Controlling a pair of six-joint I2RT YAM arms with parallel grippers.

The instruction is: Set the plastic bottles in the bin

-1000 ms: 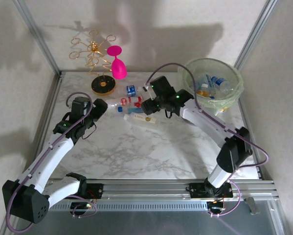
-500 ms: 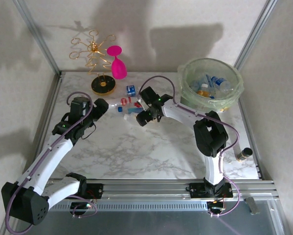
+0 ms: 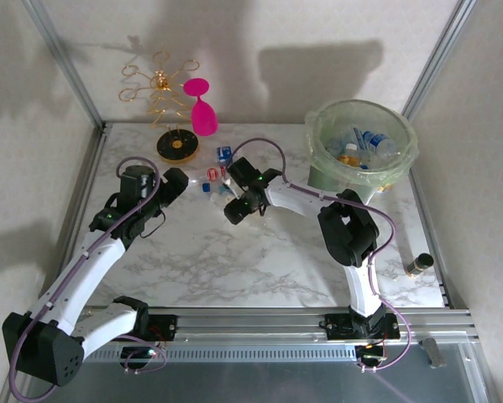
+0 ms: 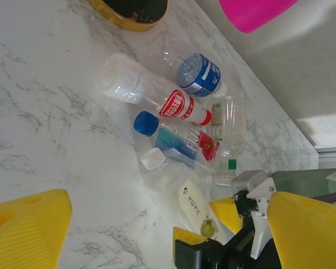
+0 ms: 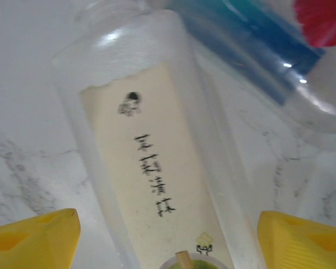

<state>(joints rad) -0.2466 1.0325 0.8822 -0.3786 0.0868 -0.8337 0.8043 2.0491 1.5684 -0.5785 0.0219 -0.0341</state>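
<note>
Right claw (image 5: 168,238) wide, straddling the cream-label bottle (image 5: 156,185) lying on the table (image 3: 234,269); gap on both sides, no grip. Blue-cap bottle (image 4: 179,143) just ahead of its tips, red-label bottle (image 4: 151,95) past that. Left claw (image 4: 168,230) wide, empty, the same heap ahead of it. Bin (image 3: 409,151) well to the right of right claw, binned bottles (image 3: 364,141) inside.

Fixed overhead from behind, left wrist oblique over bottles (image 4: 176,105), right wrist much closer, seemingly same bottles
</note>
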